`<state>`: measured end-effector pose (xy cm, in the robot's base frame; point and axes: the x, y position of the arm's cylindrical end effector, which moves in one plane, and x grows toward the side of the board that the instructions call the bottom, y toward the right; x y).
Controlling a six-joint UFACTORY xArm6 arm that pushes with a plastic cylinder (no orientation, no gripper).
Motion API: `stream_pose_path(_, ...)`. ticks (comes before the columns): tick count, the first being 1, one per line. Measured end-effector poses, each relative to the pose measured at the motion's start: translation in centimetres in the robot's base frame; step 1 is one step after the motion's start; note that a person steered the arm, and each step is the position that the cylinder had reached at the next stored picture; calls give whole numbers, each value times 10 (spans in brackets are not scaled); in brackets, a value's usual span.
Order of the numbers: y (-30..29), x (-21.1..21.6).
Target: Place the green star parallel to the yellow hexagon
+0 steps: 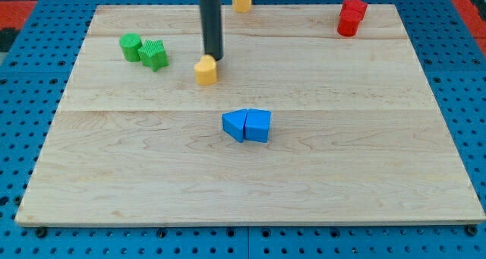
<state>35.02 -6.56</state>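
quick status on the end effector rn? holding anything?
No gripper: my tip holds nothing, sitting at the top edge of a yellow block, to the right of the green star.

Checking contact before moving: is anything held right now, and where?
Nothing is held. My tip rests at the top edge of a yellow block.

a pale wooden board (pixel 250 183) made of joined planks lies flat on a blue pegboard table (pixel 23 130) dotted with rows of small holes, with a strip of red surface (pixel 23 4) showing at the view's top corners, all evenly lit.
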Motion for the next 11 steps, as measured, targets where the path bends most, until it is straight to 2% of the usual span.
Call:
stream_pose_path(1,-30,50)
stream_pose_path(2,-88,29)
stream_pose_path(3,-107,-21)
stream_pose_path(5,-43,-64)
stream_pose_path(6,-45,-77)
stream_pose_path(7,-96,-80)
stream_pose_path(8,-58,-96)
stream_pose_path(9,15,-96)
stream_pose_path(10,29,-93)
stream_pose_path(11,-21,-41)
